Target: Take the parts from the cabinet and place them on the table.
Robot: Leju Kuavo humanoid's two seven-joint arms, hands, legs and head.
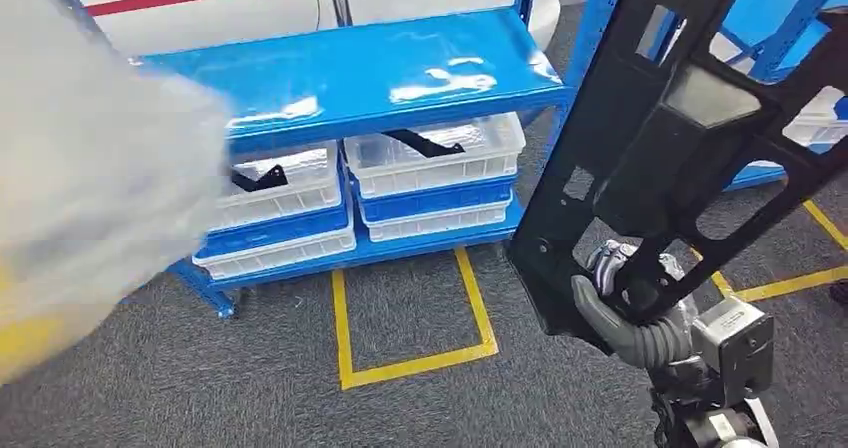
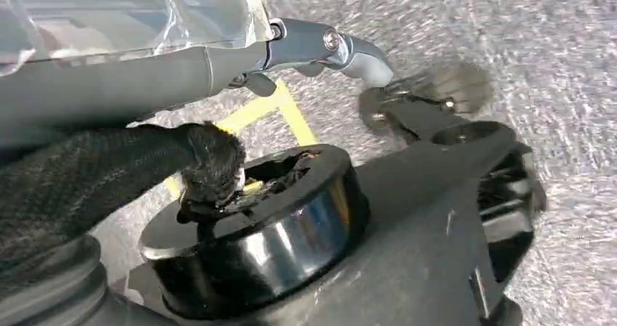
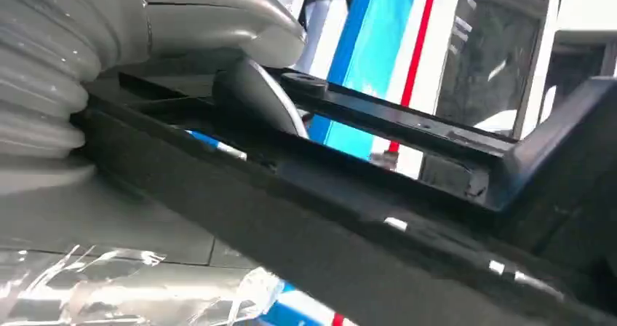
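My right hand (image 1: 640,313) grips the lower edge of a large black plastic frame part (image 1: 680,118), which stands up and leans across the right of the head view. In the right wrist view the grey thumb (image 3: 240,86) lies over the frame's bar (image 3: 364,217). The blue cabinet (image 1: 380,68) stands ahead, with two white bins on its lower shelf. A smaller black part (image 1: 258,178) lies in the left bin (image 1: 290,193) and another (image 1: 425,143) in the right bin (image 1: 440,158). My left hand (image 2: 327,46) holds a black plastic part with a round opening, its grey fingers stretched out above the carpet.
My plastic-wrapped left arm (image 1: 90,168) blurs the left of the head view. A yellow tape square (image 1: 410,368) marks the grey carpet in front of the cabinet. A second blue rack (image 1: 790,28) stands at the right. Blue and white bins are stacked under the two filled ones.
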